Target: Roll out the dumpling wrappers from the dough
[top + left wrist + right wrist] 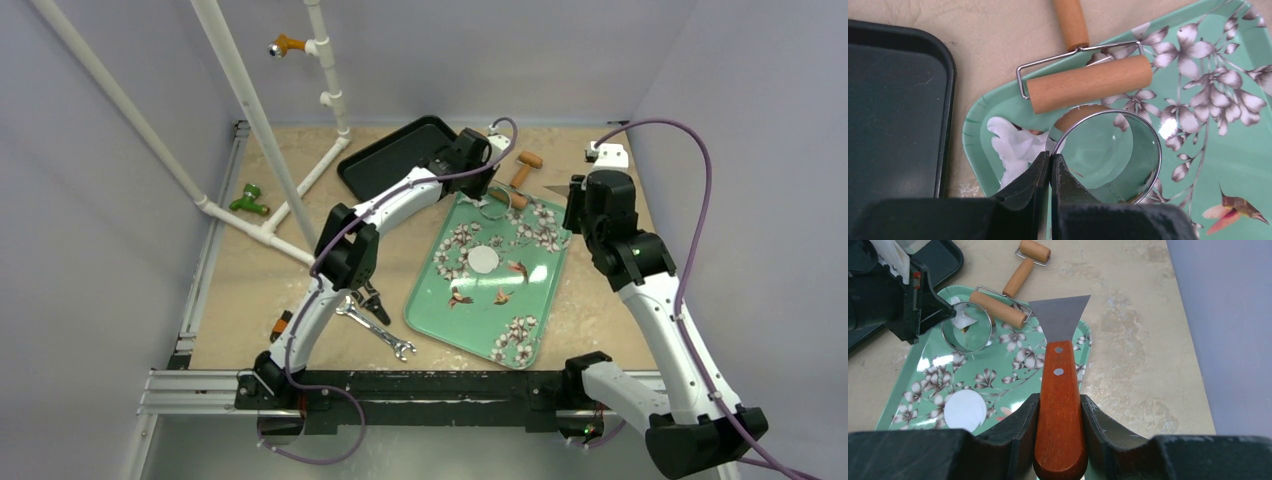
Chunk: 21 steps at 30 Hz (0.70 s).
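Dumpling wrapper lies on green tray; right end effector clamps wooden-handled scraper, left end effector closed at metal ring.

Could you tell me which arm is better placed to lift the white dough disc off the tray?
Right, probably: the right gripper holds the wooden-handled metal scraper, blade free, by the green floral tray with the round white dough disc. The left gripper is shut on the shiny metal ring.

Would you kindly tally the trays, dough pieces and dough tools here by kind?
Trays: 2 (mint-green floral tray, black tray)
Dough pieces: 2 (flat round white dumpling wrapper, ragged white dough lump)
Tools: 3 (wooden roller, shiny metal ring cutter, wooden-handled steel scraper)
Total: 7
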Each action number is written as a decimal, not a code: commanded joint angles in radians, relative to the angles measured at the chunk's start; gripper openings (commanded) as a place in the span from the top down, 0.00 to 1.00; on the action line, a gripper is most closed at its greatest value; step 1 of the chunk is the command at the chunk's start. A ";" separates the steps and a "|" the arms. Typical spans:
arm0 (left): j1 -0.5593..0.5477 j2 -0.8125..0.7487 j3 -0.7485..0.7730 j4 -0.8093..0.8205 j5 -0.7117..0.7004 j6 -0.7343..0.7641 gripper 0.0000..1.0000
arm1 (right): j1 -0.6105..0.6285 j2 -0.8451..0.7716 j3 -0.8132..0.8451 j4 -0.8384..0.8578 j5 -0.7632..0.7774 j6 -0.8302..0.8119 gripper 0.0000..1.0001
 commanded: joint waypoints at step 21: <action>0.109 -0.538 -0.320 0.125 0.484 0.220 0.52 | -0.003 -0.012 0.128 0.043 -0.436 -0.125 1.00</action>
